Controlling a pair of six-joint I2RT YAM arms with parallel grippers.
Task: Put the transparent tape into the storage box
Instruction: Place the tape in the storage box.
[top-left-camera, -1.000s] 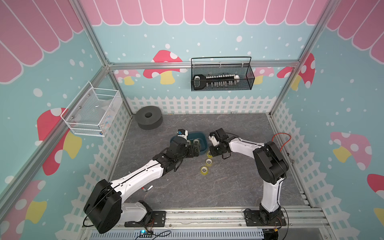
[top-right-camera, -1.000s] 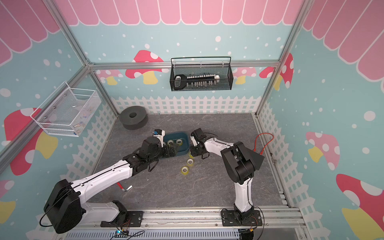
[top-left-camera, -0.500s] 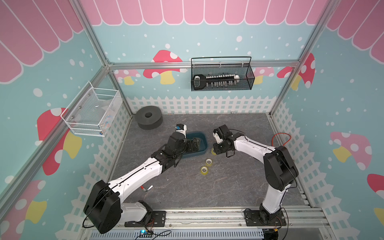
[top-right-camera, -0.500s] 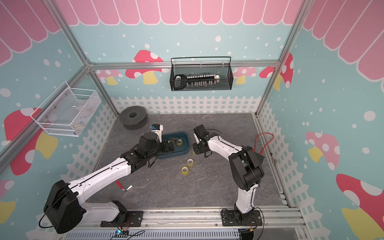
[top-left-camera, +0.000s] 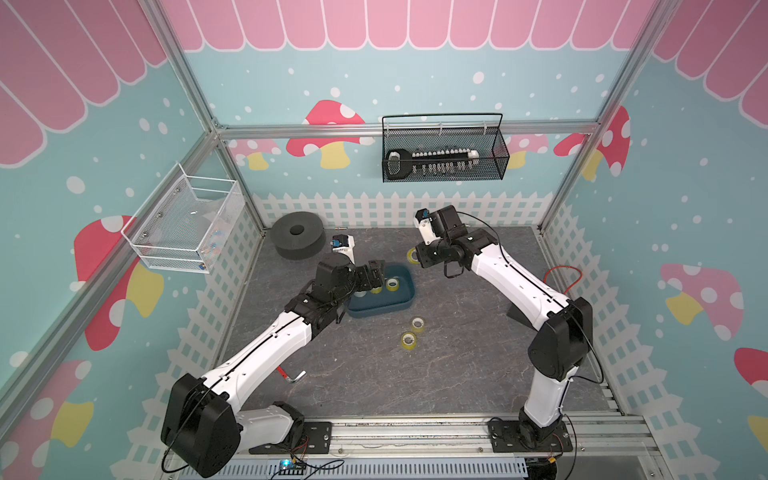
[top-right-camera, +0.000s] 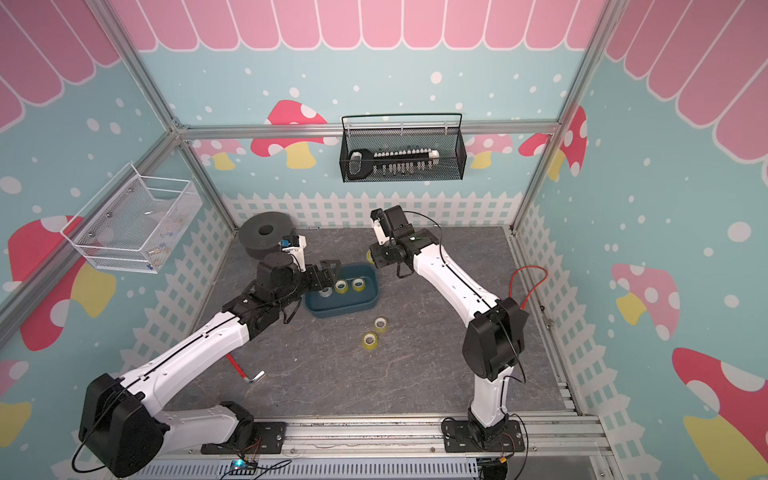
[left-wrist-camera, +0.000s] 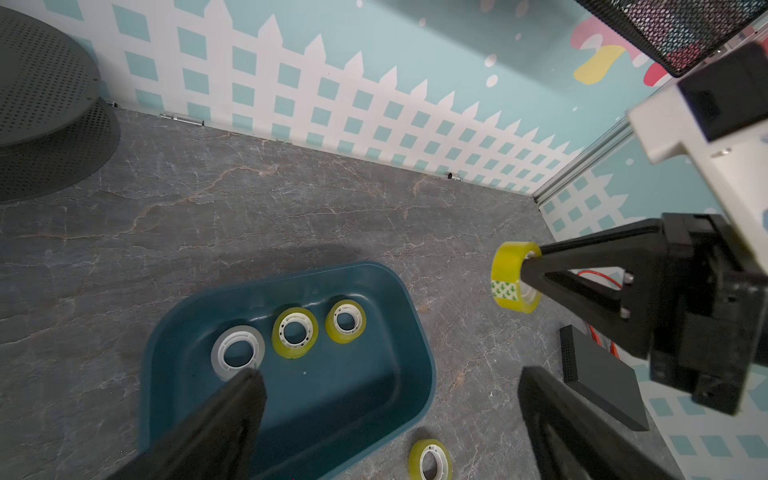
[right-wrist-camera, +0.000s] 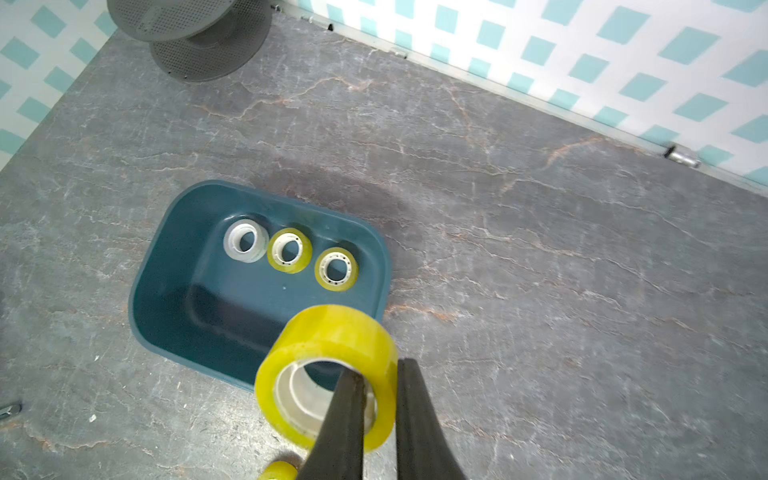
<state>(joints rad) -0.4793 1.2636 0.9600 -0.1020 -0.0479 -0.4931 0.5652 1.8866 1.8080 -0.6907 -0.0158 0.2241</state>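
Note:
My right gripper (right-wrist-camera: 378, 370) is shut on a yellowish transparent tape roll (right-wrist-camera: 332, 332), one finger through its core and one outside, and holds it in the air just past the right end of the storage box (right-wrist-camera: 166, 291). Both top views show the held roll (top-left-camera: 412, 256) (top-right-camera: 369, 256). The teal storage box (top-left-camera: 386, 308) holds three rolls, one clear (right-wrist-camera: 245, 241) and two yellow (right-wrist-camera: 289, 250). My left gripper (left-wrist-camera: 390, 376) hangs open and empty over the box's left end (top-right-camera: 330, 272). Two more rolls (top-left-camera: 417, 324) (top-left-camera: 409, 340) lie on the table in front of the box.
A grey perforated spool (top-left-camera: 298, 235) sits at the back left. A black wire basket (top-left-camera: 444, 156) hangs on the back wall and a white mesh basket (top-left-camera: 183, 228) on the left wall. A red-handled hex key (top-left-camera: 289, 374) lies front left, a red cable (top-left-camera: 563, 276) at the right.
My right gripper has risen off the table with the tape roll and moved toward the back. My left gripper has lifted slightly above the box and stays open.

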